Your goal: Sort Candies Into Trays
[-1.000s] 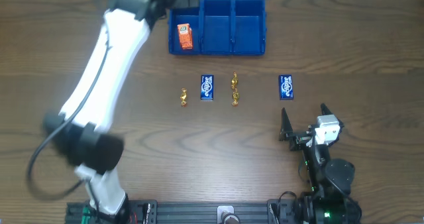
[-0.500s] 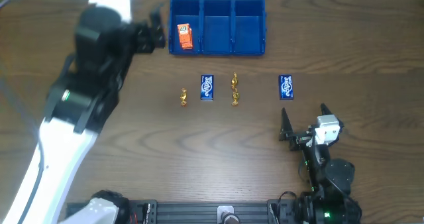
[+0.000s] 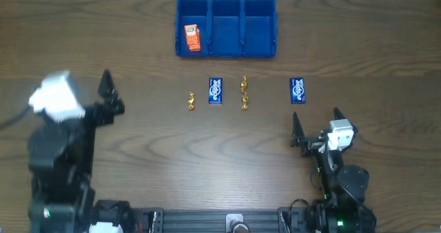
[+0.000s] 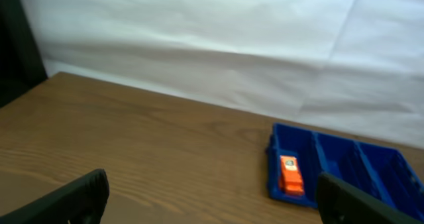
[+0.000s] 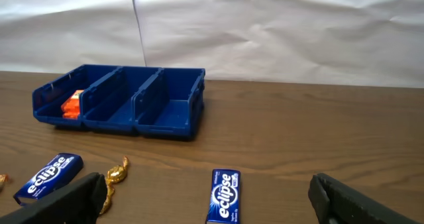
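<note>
Within tray's (image 3: 226, 2) left bin, orange candy (image 3: 192, 38) lies lengthwise; both end effectors (image 4: 212, 207) (image 3: 315, 119) apart.

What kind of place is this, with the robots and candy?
Probably a robot test bench: left arm and right arm at a wooden table, a white sheet hung behind, candies laid out before a blue tray.

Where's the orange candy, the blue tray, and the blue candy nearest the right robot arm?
orange candy (image 3: 192, 38): top view, middle of its wrapper.
blue tray (image 3: 226, 52): top view, its near wall.
blue candy (image 3: 298, 91): top view, middle of the pack.
</note>
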You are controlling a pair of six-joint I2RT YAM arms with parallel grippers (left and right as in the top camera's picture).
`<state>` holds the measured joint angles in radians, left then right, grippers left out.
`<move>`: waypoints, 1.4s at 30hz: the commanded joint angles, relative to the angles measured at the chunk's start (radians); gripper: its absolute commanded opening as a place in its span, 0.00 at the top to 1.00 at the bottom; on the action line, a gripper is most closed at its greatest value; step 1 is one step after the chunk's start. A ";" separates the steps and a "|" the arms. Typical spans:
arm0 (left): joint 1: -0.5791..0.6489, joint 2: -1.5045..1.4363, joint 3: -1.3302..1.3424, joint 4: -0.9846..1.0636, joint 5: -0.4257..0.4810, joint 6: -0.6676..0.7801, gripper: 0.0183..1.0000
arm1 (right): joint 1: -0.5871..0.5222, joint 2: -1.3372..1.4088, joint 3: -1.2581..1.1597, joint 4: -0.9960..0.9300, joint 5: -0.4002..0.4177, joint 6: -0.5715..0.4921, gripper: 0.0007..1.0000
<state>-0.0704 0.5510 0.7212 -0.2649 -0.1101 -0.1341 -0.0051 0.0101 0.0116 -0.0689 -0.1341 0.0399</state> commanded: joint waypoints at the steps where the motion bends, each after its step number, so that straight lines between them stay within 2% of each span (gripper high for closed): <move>1: 0.092 -0.192 -0.193 0.056 0.069 0.027 0.00 | -0.002 -0.007 -0.004 -0.003 0.006 -0.011 0.00; 7: 0.115 -0.394 -0.419 0.151 0.088 0.045 0.00 | -0.002 -0.007 -0.004 -0.003 0.006 -0.011 0.00; 19: 0.099 -0.548 -0.717 0.328 0.241 0.046 0.00 | -0.002 -0.007 -0.004 -0.003 0.006 -0.011 0.00; 24: 0.065 -0.548 -0.716 0.319 0.330 0.191 0.00 | -0.002 -0.007 -0.004 -0.003 0.006 -0.011 0.00; 32: 0.060 -0.548 -0.716 0.202 0.313 0.237 0.00 | -0.002 -0.007 -0.004 -0.003 0.006 -0.011 0.00; 42: 0.061 -0.547 -0.716 0.207 0.317 0.232 0.00 | -0.002 -0.007 -0.004 -0.003 0.006 -0.011 0.00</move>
<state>-0.0078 0.0116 0.0216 -0.0196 0.1852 0.0826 -0.0051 0.0101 0.0116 -0.0689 -0.1341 0.0399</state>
